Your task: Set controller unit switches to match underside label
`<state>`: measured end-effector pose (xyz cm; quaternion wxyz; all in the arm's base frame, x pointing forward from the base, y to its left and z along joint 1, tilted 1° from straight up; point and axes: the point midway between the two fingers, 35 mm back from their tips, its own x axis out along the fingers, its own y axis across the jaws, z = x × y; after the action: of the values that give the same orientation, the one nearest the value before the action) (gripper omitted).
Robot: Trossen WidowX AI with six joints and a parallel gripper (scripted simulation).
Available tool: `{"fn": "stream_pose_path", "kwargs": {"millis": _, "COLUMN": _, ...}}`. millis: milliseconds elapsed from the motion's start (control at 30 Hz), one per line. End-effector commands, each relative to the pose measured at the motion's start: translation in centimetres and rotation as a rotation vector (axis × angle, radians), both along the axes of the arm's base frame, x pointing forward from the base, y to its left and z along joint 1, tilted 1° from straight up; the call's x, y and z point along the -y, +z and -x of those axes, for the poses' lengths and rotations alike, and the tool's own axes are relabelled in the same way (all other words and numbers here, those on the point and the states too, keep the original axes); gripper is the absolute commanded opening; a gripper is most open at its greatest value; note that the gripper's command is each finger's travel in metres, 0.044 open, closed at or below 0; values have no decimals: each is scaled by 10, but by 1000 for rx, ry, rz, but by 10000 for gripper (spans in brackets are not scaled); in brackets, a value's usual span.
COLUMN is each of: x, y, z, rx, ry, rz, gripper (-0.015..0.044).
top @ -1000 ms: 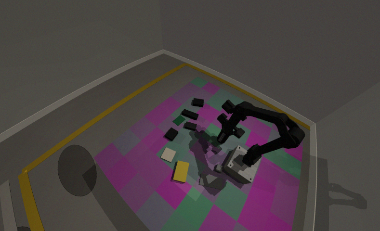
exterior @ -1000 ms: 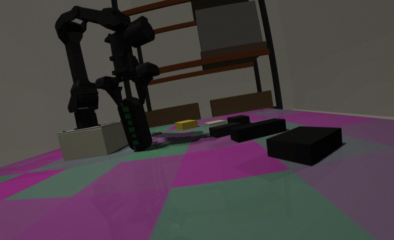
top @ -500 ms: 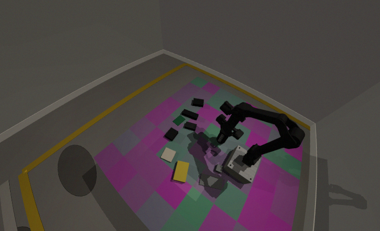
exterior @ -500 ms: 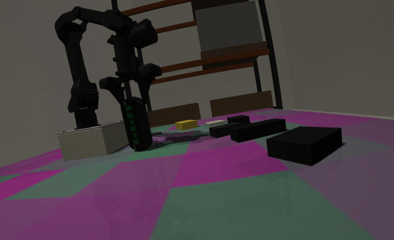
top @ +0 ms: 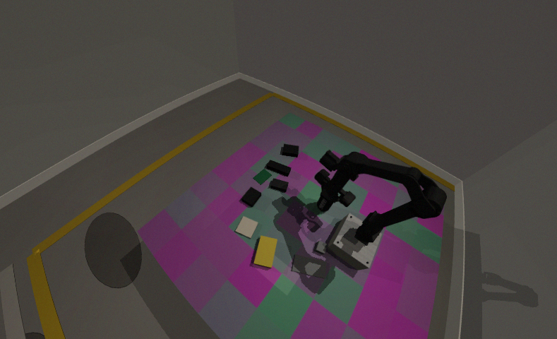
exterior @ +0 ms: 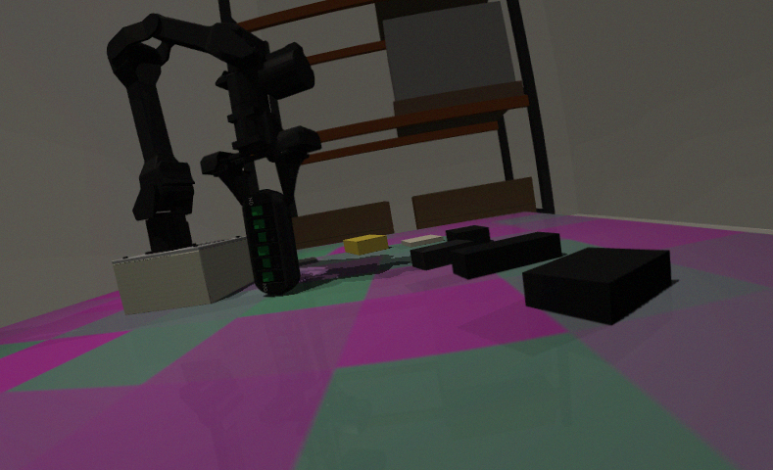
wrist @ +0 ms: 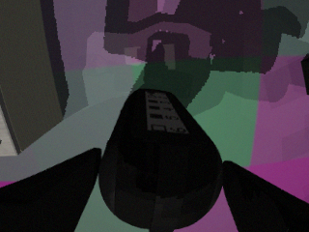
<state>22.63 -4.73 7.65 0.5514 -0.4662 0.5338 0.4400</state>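
The dark grey controller unit [top: 322, 204] [exterior: 284, 250] [wrist: 159, 193] stands on end, nearly upright, between my fingers. My gripper [exterior: 270, 199] [wrist: 162, 161] is shut on its upper end, one finger at each side. The rocker switches [exterior: 263, 250] face the exterior view in a vertical column and show green faces; which ends are pressed is too dim to tell. The label [wrist: 169, 118] shows strongly foreshortened in the wrist view. Its nearest square is empty and the few beyond it are filled; the farthest are unreadable. Whether the unit's lower end touches the bench is unclear.
The pale base box [top: 356, 251] [exterior: 163, 285] is close beside the unit. A yellow block [top: 266, 251] [exterior: 365, 244], a cream block [top: 246, 227] [exterior: 422, 240], a green plate [top: 262, 176] and several dark blocks lie farther out. A small grey block [top: 320, 247] lies by the box.
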Motion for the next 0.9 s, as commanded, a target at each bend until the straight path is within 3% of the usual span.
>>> {"fn": "stream_pose_path", "kwargs": {"millis": 0, "x": -5, "y": -4, "z": 2, "rx": -10, "ry": -4, "rz": -10, "gripper": 338}}
{"fn": "stream_pose_path", "kwargs": {"millis": 867, "x": -25, "y": -7, "z": -2, "rx": -10, "ry": -4, "rz": -11, "gripper": 338}}
